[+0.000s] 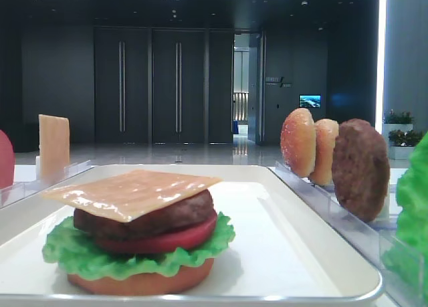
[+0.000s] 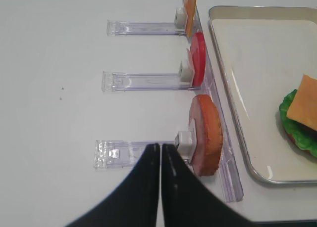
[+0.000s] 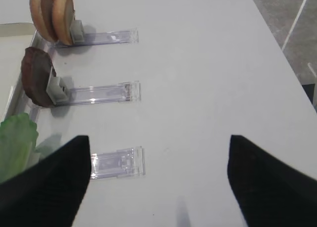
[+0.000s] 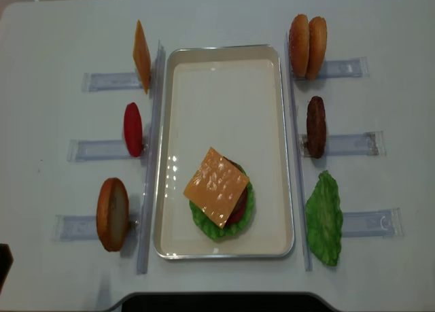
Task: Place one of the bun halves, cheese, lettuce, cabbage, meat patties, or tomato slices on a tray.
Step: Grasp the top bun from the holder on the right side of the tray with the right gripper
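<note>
The white tray [image 4: 224, 51] holds a stack of flat bun, lettuce, tomato, meat patty and a cheese slice [image 4: 216, 195] on top. Two domed bun halves [image 4: 307, 45], a patty [image 4: 315, 126] and a lettuce leaf [image 4: 323, 220] stand in racks on its right. Cheese [image 4: 141, 56], a tomato slice [image 4: 133, 129] and a flat bun [image 4: 113, 213] stand on its left. My right gripper [image 3: 159, 139] is open and empty above bare table, right of the lettuce [image 3: 17, 143]. My left gripper [image 2: 161, 147] is shut and empty, just left of the flat bun [image 2: 205, 135].
Clear plastic racks [image 4: 353, 143] lie on the white table on both sides of the tray, with long clear rails [image 4: 151, 156] along its edges. The table's front edge [image 4: 217, 295] is close below the tray.
</note>
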Tool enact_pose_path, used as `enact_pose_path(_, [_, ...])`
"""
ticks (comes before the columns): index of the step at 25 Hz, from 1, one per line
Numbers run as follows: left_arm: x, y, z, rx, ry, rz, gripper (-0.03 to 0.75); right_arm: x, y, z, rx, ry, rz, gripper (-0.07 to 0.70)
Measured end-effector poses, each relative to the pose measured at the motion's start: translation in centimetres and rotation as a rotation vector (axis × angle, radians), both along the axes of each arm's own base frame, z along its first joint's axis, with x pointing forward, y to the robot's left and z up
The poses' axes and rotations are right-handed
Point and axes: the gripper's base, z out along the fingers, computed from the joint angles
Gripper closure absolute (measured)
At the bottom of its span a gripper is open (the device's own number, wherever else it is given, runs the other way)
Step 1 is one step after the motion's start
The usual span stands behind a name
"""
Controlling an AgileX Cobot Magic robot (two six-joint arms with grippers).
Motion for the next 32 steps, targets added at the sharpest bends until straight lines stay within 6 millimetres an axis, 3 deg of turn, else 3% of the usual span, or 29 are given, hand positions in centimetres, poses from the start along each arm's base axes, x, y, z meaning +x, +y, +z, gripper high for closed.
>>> enact_pose_path(23, [0.0, 0.0, 0.0, 0.0, 0.0, 0.0, 0.715, -0.05, 0.0, 0.17, -0.007, -0.008, 0.004, 0.094])
enact_pose_path(32, [0.0, 0.0, 0.0, 0.0, 0.0, 0.0, 0.715, 0.07, 0.18, 0.39, 0.011, 0.026, 0.017, 0.139])
